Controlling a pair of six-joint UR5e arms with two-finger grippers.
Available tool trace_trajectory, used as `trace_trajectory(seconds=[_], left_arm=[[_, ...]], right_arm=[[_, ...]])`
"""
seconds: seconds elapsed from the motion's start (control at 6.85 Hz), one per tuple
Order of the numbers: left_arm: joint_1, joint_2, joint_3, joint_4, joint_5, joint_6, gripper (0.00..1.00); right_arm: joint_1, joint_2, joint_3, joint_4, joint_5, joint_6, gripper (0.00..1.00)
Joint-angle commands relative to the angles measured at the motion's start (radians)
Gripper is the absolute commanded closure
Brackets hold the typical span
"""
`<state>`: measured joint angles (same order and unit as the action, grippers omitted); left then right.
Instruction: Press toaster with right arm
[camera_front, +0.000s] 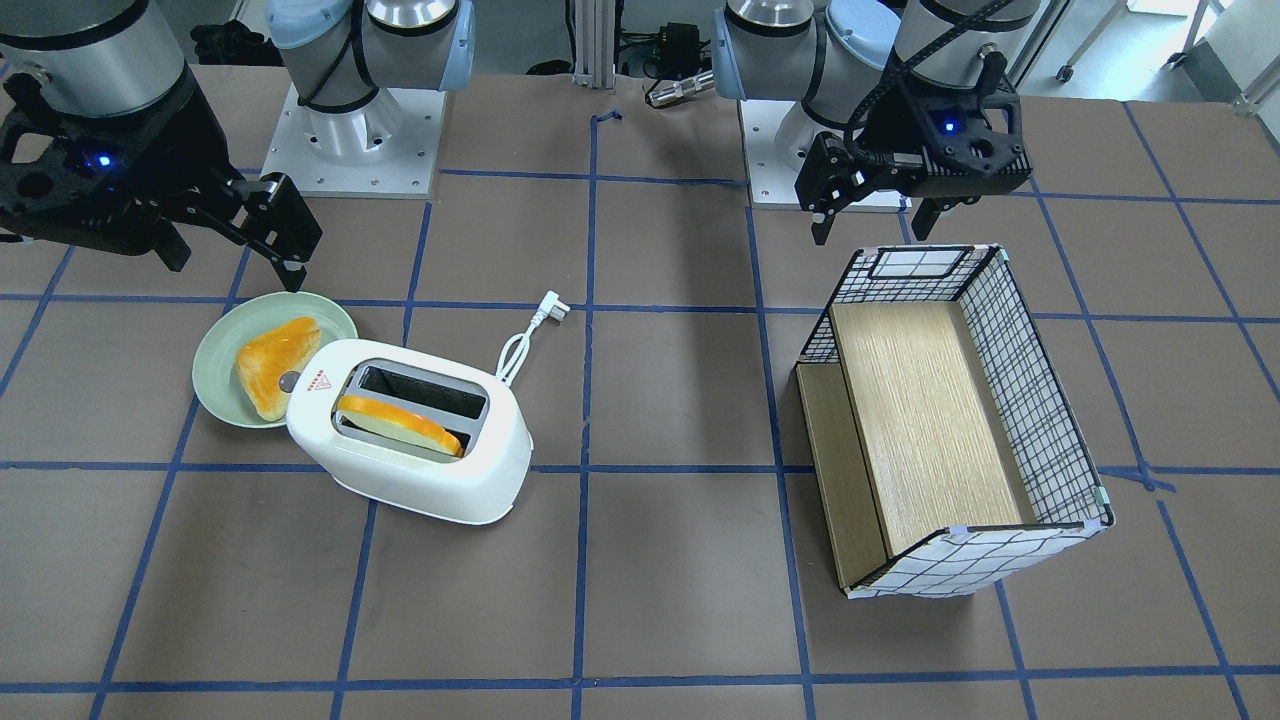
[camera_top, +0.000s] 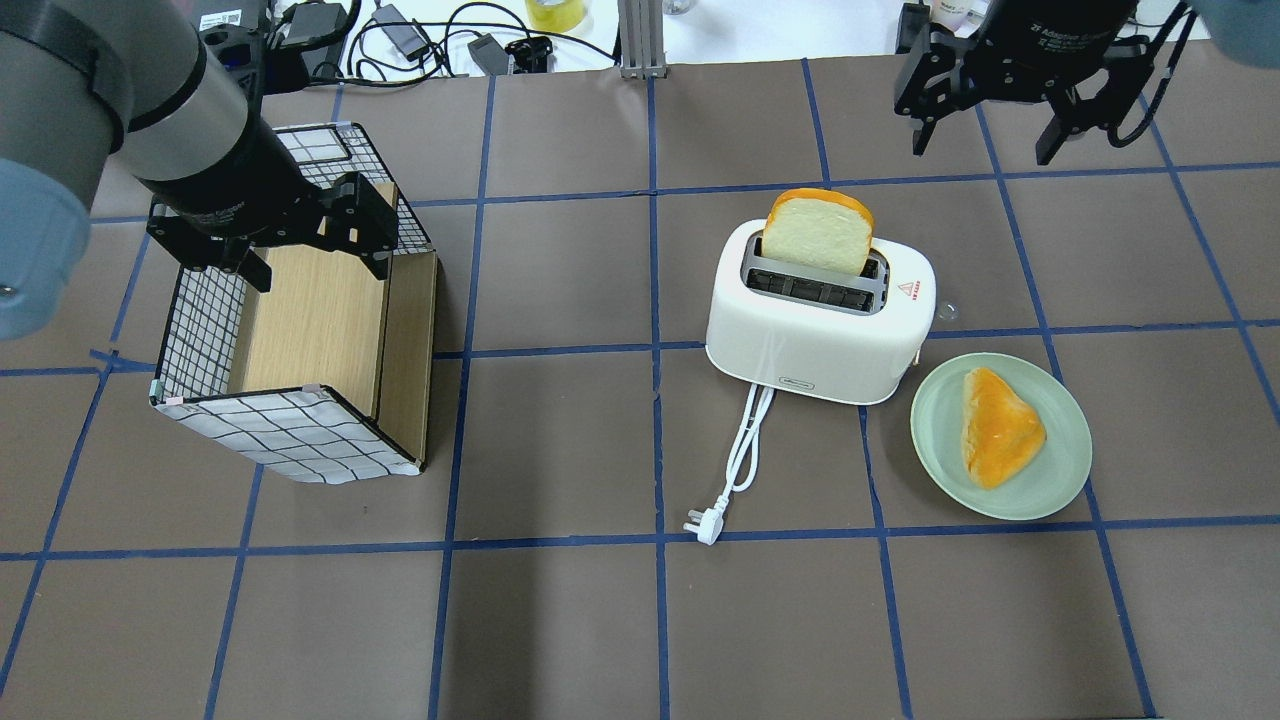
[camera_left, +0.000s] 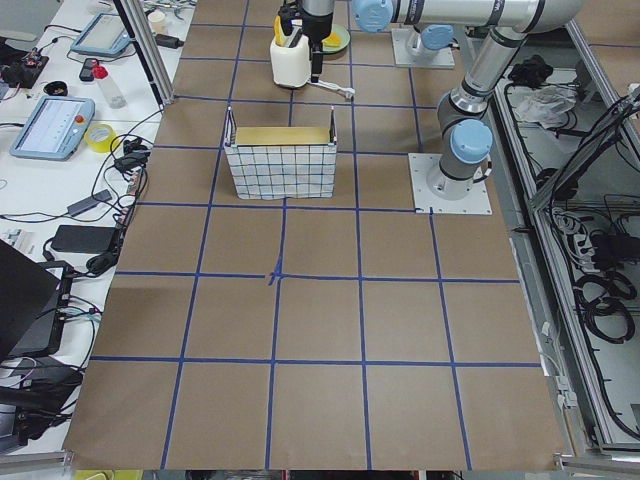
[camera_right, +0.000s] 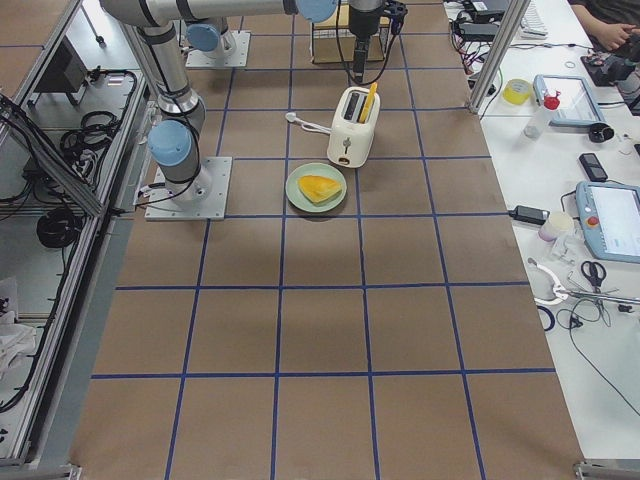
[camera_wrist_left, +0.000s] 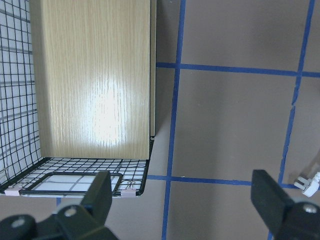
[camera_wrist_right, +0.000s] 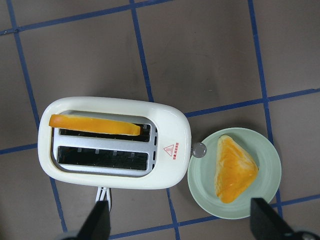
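The white toaster (camera_top: 810, 350) stands mid-table with a bread slice (camera_top: 818, 232) upright in one slot; its other slot is empty. It also shows in the front view (camera_front: 420, 460) and the right wrist view (camera_wrist_right: 170, 130), with a red triangle sticker and a small grey knob (camera_wrist_right: 198, 149) on the end next to the plate. My right gripper (camera_top: 983, 145) is open and empty, held high above the table and apart from the toaster; it also shows in the front view (camera_front: 232, 262). My left gripper (camera_top: 318, 270) is open and empty over the basket.
A green plate (camera_top: 1060, 470) with a second bread piece (camera_top: 1000, 428) lies beside the toaster's knob end. The white cord and plug (camera_top: 703, 525) trail toward the robot. A wire-grid basket (camera_top: 290, 430) with a wooden inside stands on the left arm's side.
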<state>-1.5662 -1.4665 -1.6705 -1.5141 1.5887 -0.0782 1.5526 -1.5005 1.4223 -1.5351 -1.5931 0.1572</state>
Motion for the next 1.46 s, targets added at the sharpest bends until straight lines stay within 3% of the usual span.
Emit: trace_trajectory(seconds=[0.0, 1.31], left_arm=[[0.0, 0.0, 0.0, 0.0, 0.0, 0.0, 0.0], [0.0, 0.0, 0.0, 0.0, 0.0, 0.0, 0.0]], right_arm=[[0.044, 0.014, 0.001, -0.004, -0.001, 0.016, 0.0], [-0.019, 0.026, 0.007, -0.013, -0.001, -0.07, 0.0]])
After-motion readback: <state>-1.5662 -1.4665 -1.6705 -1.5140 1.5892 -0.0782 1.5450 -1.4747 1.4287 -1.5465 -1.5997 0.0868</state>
